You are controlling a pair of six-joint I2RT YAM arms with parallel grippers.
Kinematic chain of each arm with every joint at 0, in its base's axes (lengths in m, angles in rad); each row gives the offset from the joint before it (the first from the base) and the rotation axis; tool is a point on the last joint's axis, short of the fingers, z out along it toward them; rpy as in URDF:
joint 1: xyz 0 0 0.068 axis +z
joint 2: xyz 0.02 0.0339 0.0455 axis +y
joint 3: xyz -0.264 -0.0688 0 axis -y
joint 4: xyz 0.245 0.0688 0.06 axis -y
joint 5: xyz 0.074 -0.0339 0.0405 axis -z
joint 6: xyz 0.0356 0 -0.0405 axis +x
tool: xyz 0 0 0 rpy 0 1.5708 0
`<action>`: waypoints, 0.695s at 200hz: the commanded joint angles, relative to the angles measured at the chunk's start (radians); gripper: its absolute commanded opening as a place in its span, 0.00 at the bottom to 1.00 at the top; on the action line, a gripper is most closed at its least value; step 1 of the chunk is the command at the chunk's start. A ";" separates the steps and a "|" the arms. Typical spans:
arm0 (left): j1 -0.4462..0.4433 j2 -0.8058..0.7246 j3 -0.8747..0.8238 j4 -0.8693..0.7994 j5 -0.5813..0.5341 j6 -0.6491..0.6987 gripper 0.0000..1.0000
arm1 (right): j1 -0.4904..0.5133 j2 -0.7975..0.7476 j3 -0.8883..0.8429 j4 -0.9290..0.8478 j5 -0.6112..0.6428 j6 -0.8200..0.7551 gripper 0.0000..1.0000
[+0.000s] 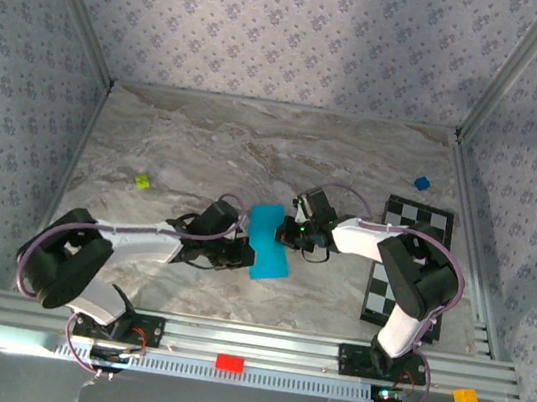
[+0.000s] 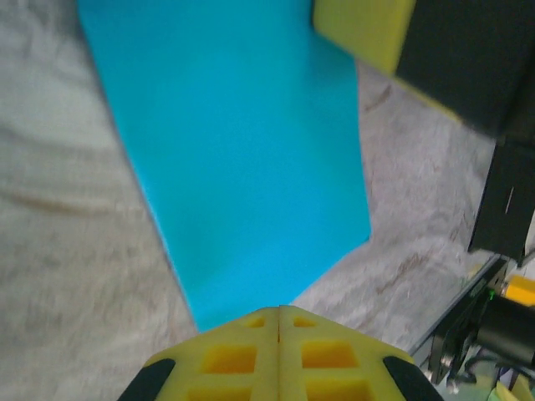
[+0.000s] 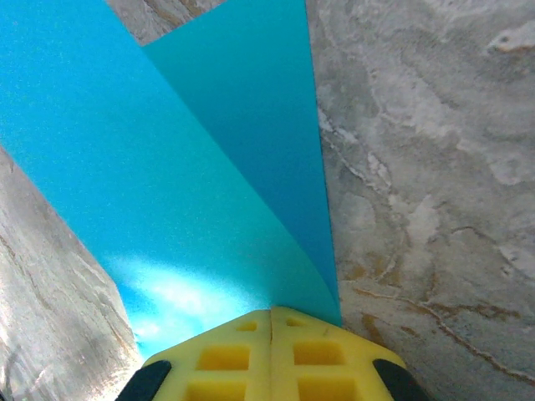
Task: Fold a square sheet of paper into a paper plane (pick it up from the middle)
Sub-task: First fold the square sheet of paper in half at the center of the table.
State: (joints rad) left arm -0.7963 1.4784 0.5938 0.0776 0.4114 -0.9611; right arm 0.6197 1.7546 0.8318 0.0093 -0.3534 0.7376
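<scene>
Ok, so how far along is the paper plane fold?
Early. Done: the left gripper and right gripper are each shut on opposite sides of the square sheet of paper. In hand: the right wrist view shows the sheet curling over itself, apparently a first fold forming. Still to do: no pointed dart shape yet, so nose and wing folds remain.

Left arm [image 1: 141, 241] and right arm [image 1: 383, 244]: white link shells, black joint housings, chunky black shoulder blocks, black bases bolted at near edge. Lavender cable loops [image 1: 40, 240] around left shoulder; thinner lavender cable [image 1: 355, 196] arching over right forearm. Small green LED [image 1: 297, 228] at right wrist. Left pincer [image 2: 278, 313] and right pincer [image 3: 270, 316]: bright yellow moulded fingers, rows of square recesses, rounded black caps at outer corners. Pincer bodies black and boxy in top view.
</scene>
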 commanded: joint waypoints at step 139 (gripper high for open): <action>-0.057 -0.070 -0.005 -0.202 0.007 0.149 0.06 | 0.011 0.097 -0.056 -0.172 0.125 0.006 0.00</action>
State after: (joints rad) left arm -0.8467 1.4544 0.5217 -0.0116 0.4480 -0.8711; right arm 0.6224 1.7565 0.8318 0.0154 -0.3515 0.7410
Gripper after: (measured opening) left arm 0.059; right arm 0.050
